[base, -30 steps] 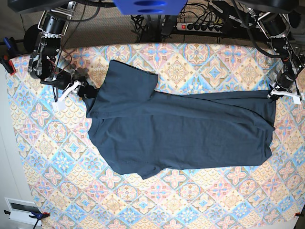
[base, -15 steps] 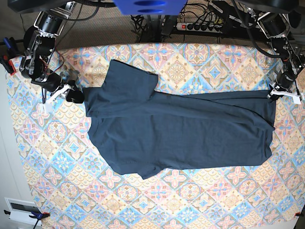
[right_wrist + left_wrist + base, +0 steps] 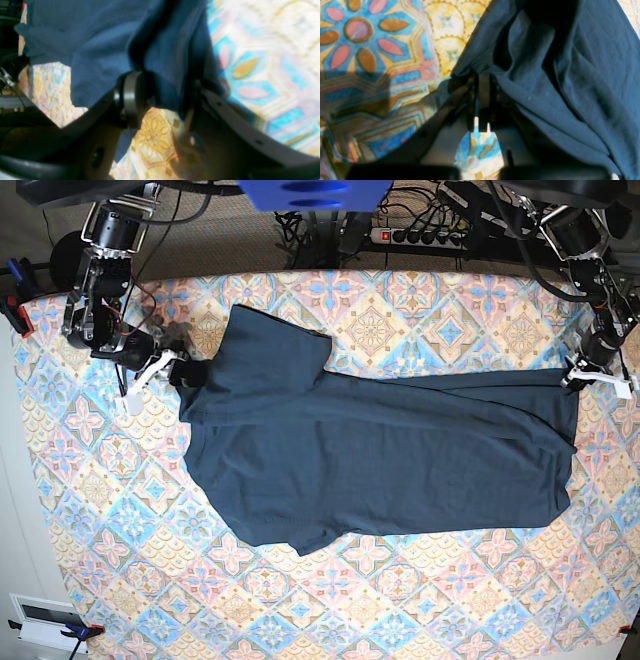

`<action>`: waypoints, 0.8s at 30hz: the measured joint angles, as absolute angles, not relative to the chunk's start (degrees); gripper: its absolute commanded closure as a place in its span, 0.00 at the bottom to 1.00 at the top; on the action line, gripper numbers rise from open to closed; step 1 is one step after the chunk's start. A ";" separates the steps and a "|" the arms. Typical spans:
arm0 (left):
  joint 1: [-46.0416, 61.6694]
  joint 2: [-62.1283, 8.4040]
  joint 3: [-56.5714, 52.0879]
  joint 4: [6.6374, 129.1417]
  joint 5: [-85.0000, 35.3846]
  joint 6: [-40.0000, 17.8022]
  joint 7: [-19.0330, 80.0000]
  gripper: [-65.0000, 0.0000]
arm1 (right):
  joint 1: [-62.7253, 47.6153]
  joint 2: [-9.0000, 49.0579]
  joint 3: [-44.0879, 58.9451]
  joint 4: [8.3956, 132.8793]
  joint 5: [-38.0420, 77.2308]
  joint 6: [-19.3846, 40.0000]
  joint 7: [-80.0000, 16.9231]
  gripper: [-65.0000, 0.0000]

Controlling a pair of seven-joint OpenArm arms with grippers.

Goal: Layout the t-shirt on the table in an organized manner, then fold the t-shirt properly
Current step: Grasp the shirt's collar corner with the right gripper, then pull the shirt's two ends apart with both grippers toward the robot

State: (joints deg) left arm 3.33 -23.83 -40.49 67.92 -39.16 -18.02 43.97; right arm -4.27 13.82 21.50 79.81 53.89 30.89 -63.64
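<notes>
The t-shirt [image 3: 380,450] lies spread lengthwise across the table [image 3: 420,610], flat over most of its body, with one sleeve pointing toward the far edge and the other toward the near edge at the collar end. The left gripper [image 3: 578,373] sits at the shirt's hem corner on the right side of the base view; from the left wrist camera its jaws are pressed tight together with a bunched fold of the dark fabric [image 3: 545,82] pinched between them, the cloth draping off to one side over the patterned table cover [image 3: 370,62]. The right gripper [image 3: 172,370] is at the opposite end, by the collar and shoulder — its jaws stand partly open. In the right wrist view the shirt's edge [image 3: 162,50] hangs into the gap between the two spread fingers, one round-tipped finger [image 3: 130,100] touching the fabric, but nothing is clamped; the cloth simply rests there.
</notes>
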 measured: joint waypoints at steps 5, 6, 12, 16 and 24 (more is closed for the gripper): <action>3.33 -23.83 -40.49 67.92 -39.18 -18.02 43.94 1.00 | -4.25 13.98 21.54 79.81 53.91 30.87 -63.61 0.66; 3.36 -23.83 -40.49 67.92 -39.16 -18.02 43.97 1.00 | -4.23 13.93 21.54 79.81 53.95 30.89 -63.59 0.71; 3.62 -23.90 -39.99 67.92 -39.18 -18.04 43.92 1.00 | -4.27 13.91 22.35 79.81 53.95 30.89 -63.66 0.98; 6.13 -24.27 -37.12 70.24 -39.09 -18.15 43.72 1.00 | -7.18 13.87 27.11 80.47 54.41 31.09 -63.61 1.00; 10.04 -24.14 -37.06 73.97 -39.00 -21.02 43.97 1.00 | -11.40 14.13 27.97 82.85 54.22 31.09 -64.05 1.00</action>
State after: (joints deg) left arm 10.04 -24.14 -37.06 73.97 -39.00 -21.02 43.97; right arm -11.40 14.13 27.97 82.85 54.22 31.09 -64.05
